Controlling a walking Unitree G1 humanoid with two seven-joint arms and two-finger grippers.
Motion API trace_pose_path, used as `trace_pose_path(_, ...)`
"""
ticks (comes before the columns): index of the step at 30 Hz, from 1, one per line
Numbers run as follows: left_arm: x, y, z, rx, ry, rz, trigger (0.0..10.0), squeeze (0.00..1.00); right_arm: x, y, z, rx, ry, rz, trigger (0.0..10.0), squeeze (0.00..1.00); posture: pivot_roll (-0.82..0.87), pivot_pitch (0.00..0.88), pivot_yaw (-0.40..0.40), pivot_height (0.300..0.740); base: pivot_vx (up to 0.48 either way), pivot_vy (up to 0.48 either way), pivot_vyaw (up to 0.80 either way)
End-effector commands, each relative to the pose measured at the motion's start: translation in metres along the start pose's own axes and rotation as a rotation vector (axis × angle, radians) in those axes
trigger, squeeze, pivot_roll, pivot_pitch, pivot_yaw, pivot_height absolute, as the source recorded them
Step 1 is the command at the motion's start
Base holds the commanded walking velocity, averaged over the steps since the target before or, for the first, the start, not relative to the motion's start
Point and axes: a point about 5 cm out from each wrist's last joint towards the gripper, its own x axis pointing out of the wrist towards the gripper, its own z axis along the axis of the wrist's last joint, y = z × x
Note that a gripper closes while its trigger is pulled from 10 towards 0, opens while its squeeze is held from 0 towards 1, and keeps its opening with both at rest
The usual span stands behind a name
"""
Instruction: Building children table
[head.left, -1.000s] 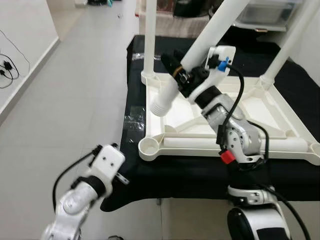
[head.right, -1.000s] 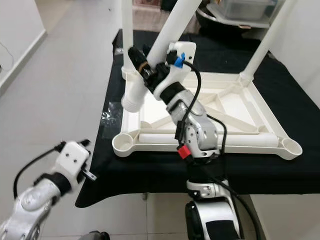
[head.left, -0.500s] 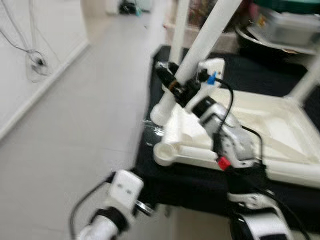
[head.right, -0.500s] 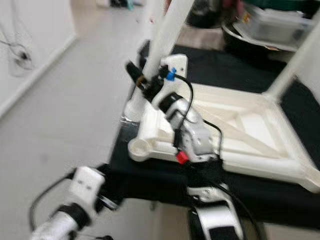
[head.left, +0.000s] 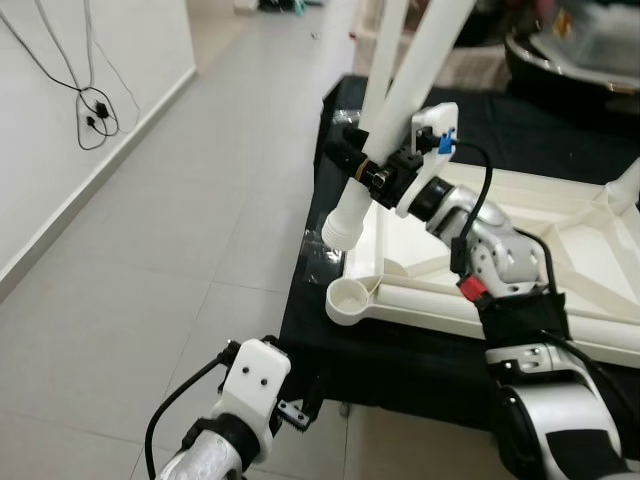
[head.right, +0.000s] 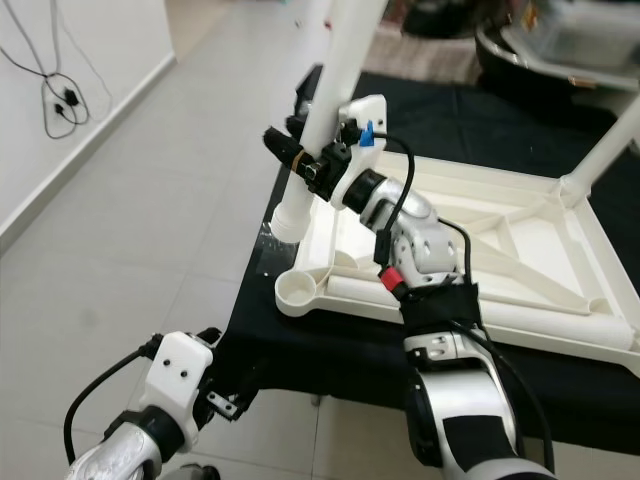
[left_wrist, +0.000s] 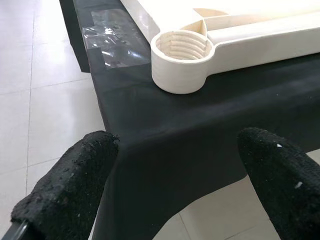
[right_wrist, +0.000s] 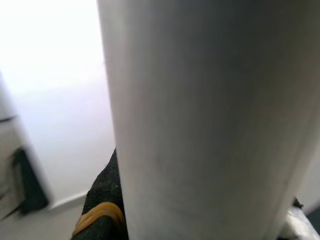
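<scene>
Fitting a leg: the right claw (head.left: 362, 172) grips the white table leg (head.left: 395, 100) above the desk's front-left corner; next, lower its threaded end into the tabletop's empty corner socket (head.left: 348, 296). Left claw (left_wrist: 170, 195) hangs open.

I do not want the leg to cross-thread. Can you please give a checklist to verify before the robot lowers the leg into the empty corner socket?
1. Grip: right gripper is shut on the white leg: ok.
2. Socket: corner socket is open, threads visible, nothing inside: ok.
3. Alignment: leg's threaded end hangs above and beside the socket, not over it: not ok.
4. Angle: leg is tilted, not upright: not ok.
5. Left gripper is open, low beside the black cloth, away from the tabletop: ok.
</scene>
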Motion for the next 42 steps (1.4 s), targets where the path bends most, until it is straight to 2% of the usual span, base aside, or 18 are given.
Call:
trace_pose_path(1, -0.005, -0.002, -0.001, -0.014, 0.017, -0.006, 10.0, 0.00, -0.006, -0.001, 0.005, -0.008, 0.024, 0.142, 10.0, 0.00, 0.11, 0.144, -0.131, 0.740, 0.000, 0.000, 0.00)
trace_pose_path(2, -0.005, -0.002, -0.001, -0.014, 0.017, -0.006, 10.0, 0.00, -0.006, -0.001, 0.005, -0.008, 0.024, 0.142, 10.0, 0.00, 0.11, 0.144, -0.131, 0.740, 0.000, 0.000, 0.00)
trace_pose_path(3, -0.008, -0.003, -0.001, -0.012, 0.020, -0.006, 10.0, 0.00, -0.013, -0.002, 0.005, -0.018, 0.050, 0.227, 10.0, 0.00, 0.11, 0.146, -0.131, 0.740, 0.000, 0.000, 0.00)
trace_pose_path(4, -0.008, -0.003, -0.001, -0.012, 0.020, -0.006, 10.0, 0.00, -0.013, -0.002, 0.005, -0.018, 0.050, 0.227, 10.0, 0.00, 0.11, 0.146, -0.131, 0.740, 0.000, 0.000, 0.00)
trace_pose_path(6, -0.010, -0.004, -0.001, -0.014, 0.026, -0.012, 10.0, 0.00, -0.020, -0.004, 0.001, -0.056, 0.106, 0.320, 10.0, 0.00, 0.11, 0.157, -0.128, 0.740, 0.000, 0.000, 0.00)
trace_pose_path(11, -0.012, -0.004, -0.001, -0.018, 0.032, -0.013, 10.0, 0.00, -0.020, -0.003, 0.004, -0.074, 0.122, 0.414, 10.0, 0.00, 0.11, 0.178, -0.124, 0.740, 0.000, 0.000, 0.00)
trace_pose_path(13, -0.015, -0.004, 0.001, -0.017, 0.034, -0.012, 10.0, 0.00, -0.018, -0.001, 0.011, -0.079, 0.115, 0.496, 10.0, 0.00, 0.12, 0.200, -0.125, 0.740, 0.000, 0.000, 0.00)
trace_pose_path(18, -0.016, -0.004, 0.002, -0.016, 0.034, -0.012, 10.0, 0.00, -0.016, 0.000, 0.013, -0.081, 0.120, 0.529, 10.0, 0.00, 0.12, 0.211, -0.122, 0.740, 0.000, 0.000, 0.00)
trace_pose_path(19, -0.022, -0.003, 0.003, -0.013, 0.041, -0.013, 10.0, 0.00, -0.013, 0.001, 0.010, -0.084, 0.146, 0.582, 10.0, 0.00, 0.12, 0.239, -0.115, 0.740, 0.000, 0.000, 0.00)
trace_pose_path(26, -0.030, -0.003, 0.007, -0.004, 0.049, -0.020, 10.0, 0.00, -0.011, 0.007, 0.001, -0.075, 0.156, 0.664, 10.0, 0.00, 0.14, 0.273, -0.109, 0.740, 0.000, 0.000, 0.00)
trace_pose_path(42, -0.048, -0.001, 0.010, 0.001, 0.090, -0.020, 10.0, 0.00, -0.009, 0.009, -0.003, -0.084, 0.162, 0.741, 10.0, 0.00, 0.18, 0.307, -0.086, 0.740, 0.000, 0.000, 0.00)
